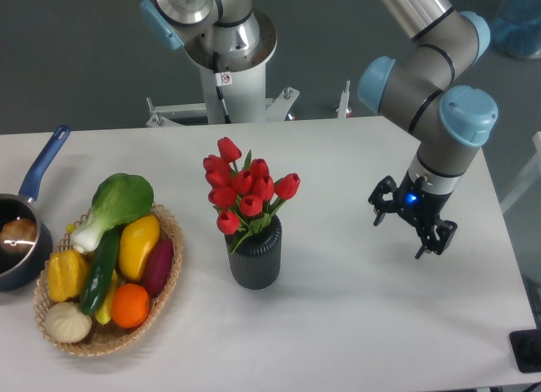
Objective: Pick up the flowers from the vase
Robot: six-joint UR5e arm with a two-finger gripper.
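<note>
Near the desk's point(355, 324) centre, the bunch of red tulip flowers point(243, 192) is standing upright in the ribbed dark grey vase point(254, 256). Well right, the gripper point(409, 229) is hovering empty, fingers apart. It should be closing on the stems just above the rim, then lifting straight up.

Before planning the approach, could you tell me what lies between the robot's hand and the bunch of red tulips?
Nothing: the fixed camera shows only bare white table between the hand and the red tulips.

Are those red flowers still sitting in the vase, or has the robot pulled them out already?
In the vase. The flowers stand upright with stems inside the vase; the gripper is off to the side, holding nothing.
</note>
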